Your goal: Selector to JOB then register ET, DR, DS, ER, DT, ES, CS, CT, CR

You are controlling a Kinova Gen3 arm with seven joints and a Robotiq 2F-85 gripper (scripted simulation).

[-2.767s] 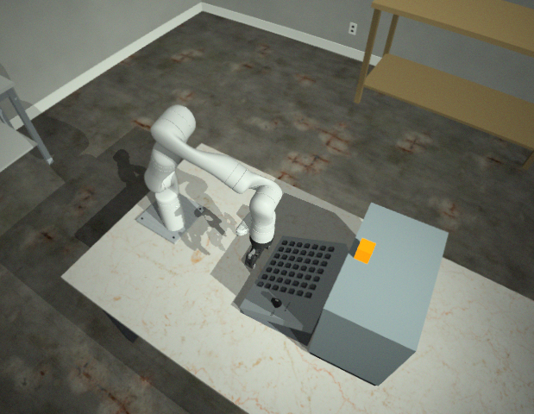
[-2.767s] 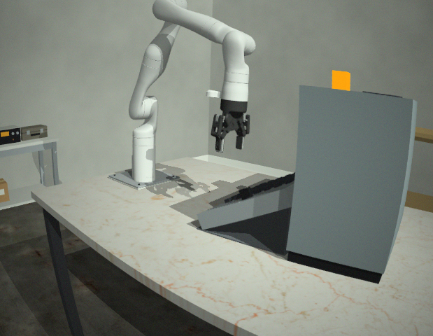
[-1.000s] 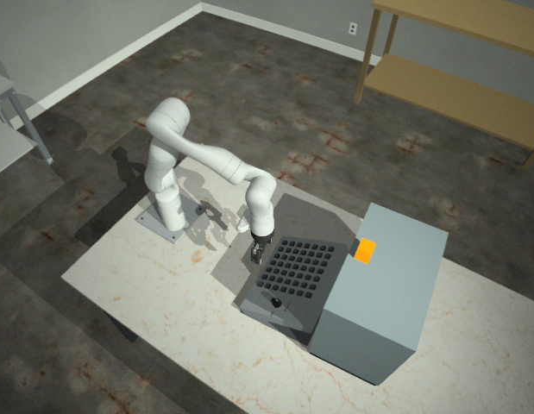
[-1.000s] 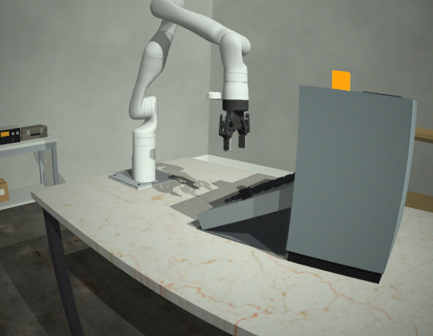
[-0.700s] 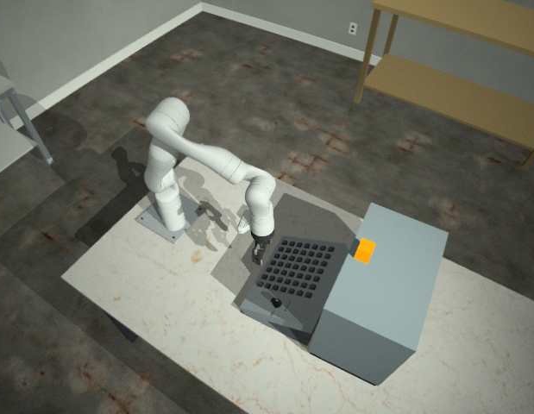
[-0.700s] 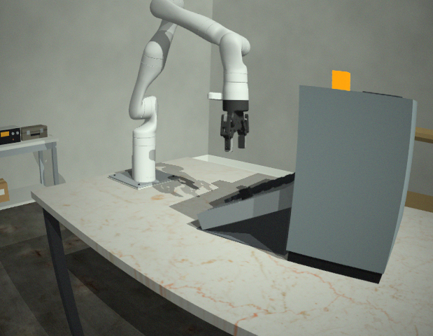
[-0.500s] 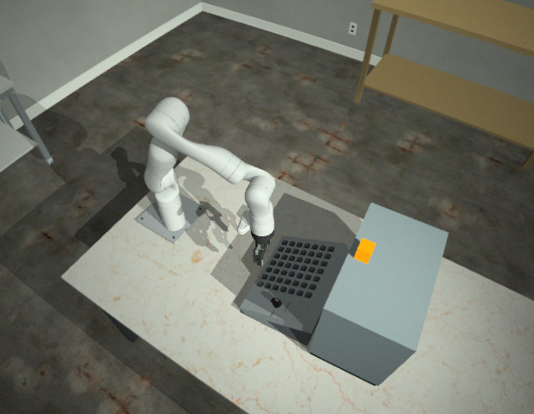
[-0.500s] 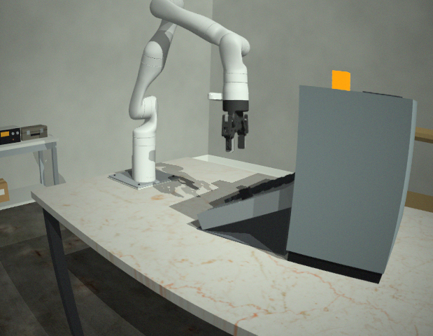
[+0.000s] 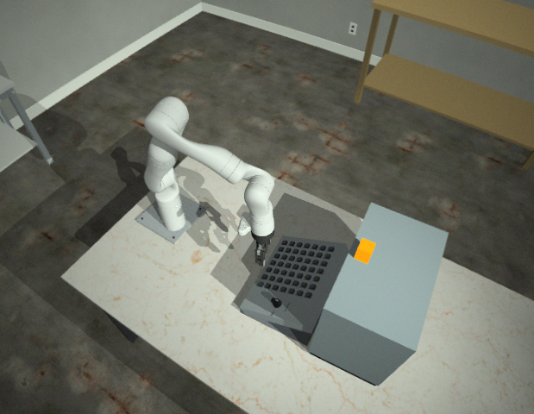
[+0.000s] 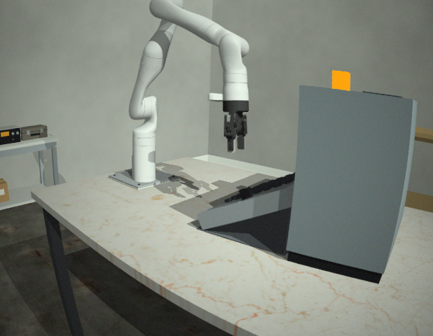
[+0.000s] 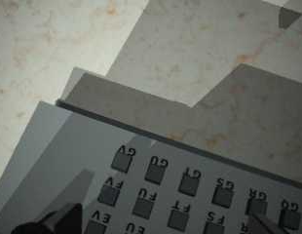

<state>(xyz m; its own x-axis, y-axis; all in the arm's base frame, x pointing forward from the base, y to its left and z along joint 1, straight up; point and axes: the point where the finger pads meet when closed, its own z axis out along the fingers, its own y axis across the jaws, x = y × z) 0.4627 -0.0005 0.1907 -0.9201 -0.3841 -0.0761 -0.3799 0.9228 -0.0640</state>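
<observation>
The sloped key panel [image 9: 339,260] [image 10: 241,215] [image 11: 94,138] carries rows of dark square keys; none shows lit. In the wrist view the labels are upside down: key GV [image 11: 122,162], key GT [image 11: 189,185] and key GQ [image 11: 290,218] are in the edge row, key FT [image 11: 178,219] is in the F row, and key EV [image 11: 95,229] is at the bottom edge. The other named task keys are not readable. The black selector knob [image 9: 276,302] [image 10: 244,192] is near the panel's front side; its setting is too small to read. My gripper [image 9: 260,262] [image 10: 236,148] is open and empty, above the panel's edge nearest the arm base.
A tall grey cabinet [image 9: 382,285] [image 10: 350,173] stands directly beside the panel, with an orange block [image 9: 365,250] [image 10: 341,80] on top. The marble table [image 9: 168,311] [image 10: 136,231] extends around the panel and arm base. Shadows cross the panel.
</observation>
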